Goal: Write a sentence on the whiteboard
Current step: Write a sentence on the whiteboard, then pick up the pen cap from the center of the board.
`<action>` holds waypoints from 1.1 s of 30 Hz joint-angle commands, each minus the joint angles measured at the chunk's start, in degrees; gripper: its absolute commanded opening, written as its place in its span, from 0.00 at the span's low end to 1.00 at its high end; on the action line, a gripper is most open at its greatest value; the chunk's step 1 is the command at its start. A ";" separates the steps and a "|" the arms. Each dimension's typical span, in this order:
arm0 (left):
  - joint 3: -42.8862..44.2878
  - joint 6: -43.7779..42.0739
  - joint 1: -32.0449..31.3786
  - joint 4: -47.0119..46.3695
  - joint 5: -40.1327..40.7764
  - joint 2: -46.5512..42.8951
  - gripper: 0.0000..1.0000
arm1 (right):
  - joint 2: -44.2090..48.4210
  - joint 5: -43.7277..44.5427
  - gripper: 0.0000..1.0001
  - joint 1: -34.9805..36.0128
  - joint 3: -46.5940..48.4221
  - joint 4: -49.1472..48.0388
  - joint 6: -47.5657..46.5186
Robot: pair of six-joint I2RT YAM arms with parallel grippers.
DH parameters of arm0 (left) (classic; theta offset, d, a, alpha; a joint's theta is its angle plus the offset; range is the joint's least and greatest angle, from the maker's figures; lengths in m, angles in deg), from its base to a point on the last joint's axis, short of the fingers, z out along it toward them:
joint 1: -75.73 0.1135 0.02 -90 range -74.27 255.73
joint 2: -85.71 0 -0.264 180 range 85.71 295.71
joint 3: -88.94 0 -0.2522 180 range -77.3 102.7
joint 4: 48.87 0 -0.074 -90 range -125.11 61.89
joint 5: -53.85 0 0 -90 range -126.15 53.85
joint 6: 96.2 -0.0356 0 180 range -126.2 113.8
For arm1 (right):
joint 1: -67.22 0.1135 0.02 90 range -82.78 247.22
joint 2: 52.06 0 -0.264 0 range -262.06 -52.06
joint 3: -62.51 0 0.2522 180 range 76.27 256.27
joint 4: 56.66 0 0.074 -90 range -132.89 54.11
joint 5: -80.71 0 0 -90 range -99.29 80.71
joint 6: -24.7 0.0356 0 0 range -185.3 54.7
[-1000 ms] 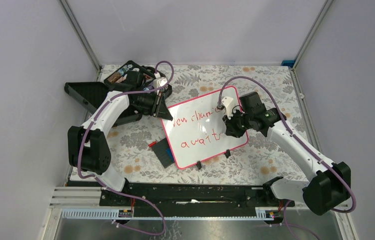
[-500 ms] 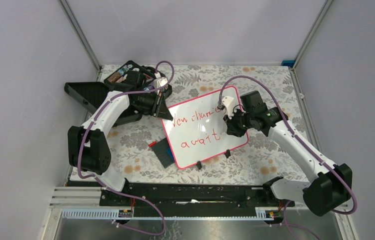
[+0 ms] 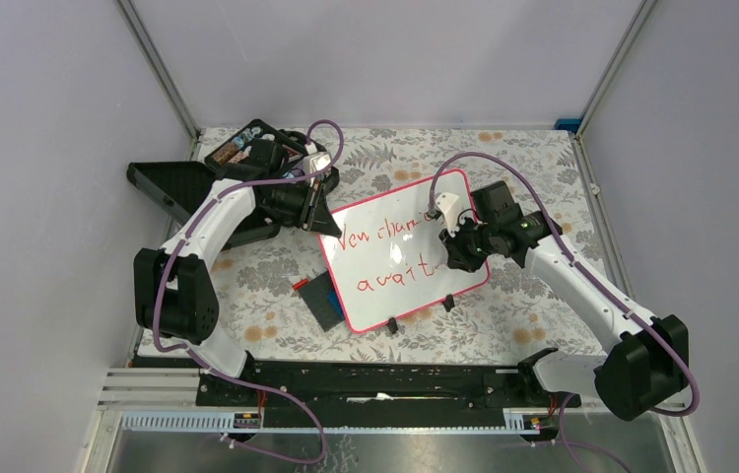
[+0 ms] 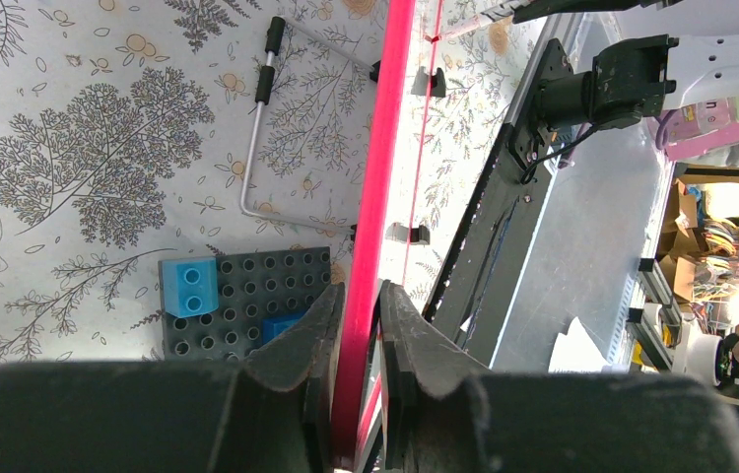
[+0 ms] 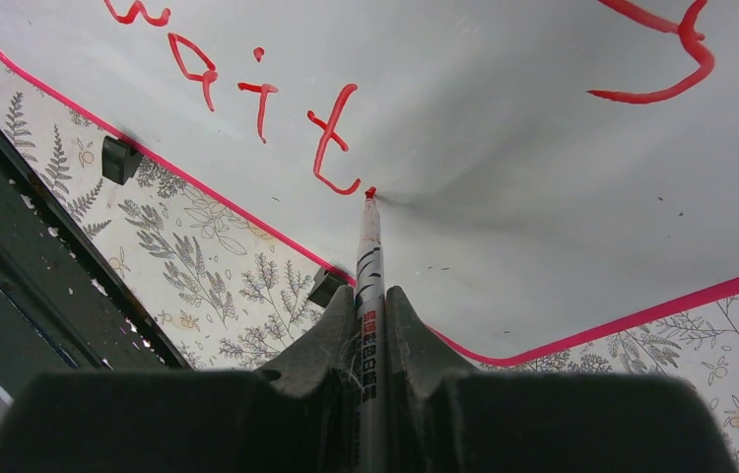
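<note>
At the far left of the worktop (image 3: 277, 266), with its leaf-print cover, a black tray (image 3: 170, 183) lies against the wall. Just beside it the left arm reaches in toward the middle. The left tool (image 4: 356, 292) is closed down to a thin gap and pinches the pink-red frame of the whiteboard (image 3: 407, 301) at the board's left corner; in the left wrist view the frame runs straight up between the two fingers. Below that corner, a dark grey plate (image 4: 239, 305) with blue blocks lies flat on the worktop, partly tucked under the board's edge. A bent metal rod (image 4: 255, 138) with black grips lies beyond it, beside the frame.

The whiteboard sits at the centre of the worktop, turned at an angle, with two small black clip feet (image 3: 392, 323) on its near edge. The sentence (image 3: 395, 280) is in red marker, in two lines; the lower one reads "await", the upper one is harder to read from above.

To the right, the right tool (image 5: 370, 298) is closed tight on a marker (image 5: 369, 258), which points away from the wrist. Its red tip touches the white surface just right of the last "t".
</note>
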 commanded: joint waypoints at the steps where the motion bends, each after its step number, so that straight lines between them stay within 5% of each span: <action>1: -0.65 -2.58 -2.25 -0.16 8.44 2.52 0.00 | -0.20 0.56 0.00 -0.44 -0.51 -1.39 -1.58; 9: -0.32 -2.33 -2.25 -0.16 8.21 2.33 0.04 | 2.25 -8.42 0.00 -0.45 5.02 3.05 -0.99; 21: 5.85 -2.05 -0.71 2.04 5.99 0.98 0.41 | 0.23 -17.97 0.00 -0.43 14.12 1.19 6.75; 33: 12.54 -3.29 11.98 5.27 5.07 -7.37 0.62 | -2.41 -18.42 0.00 -0.40 17.65 -2.16 11.36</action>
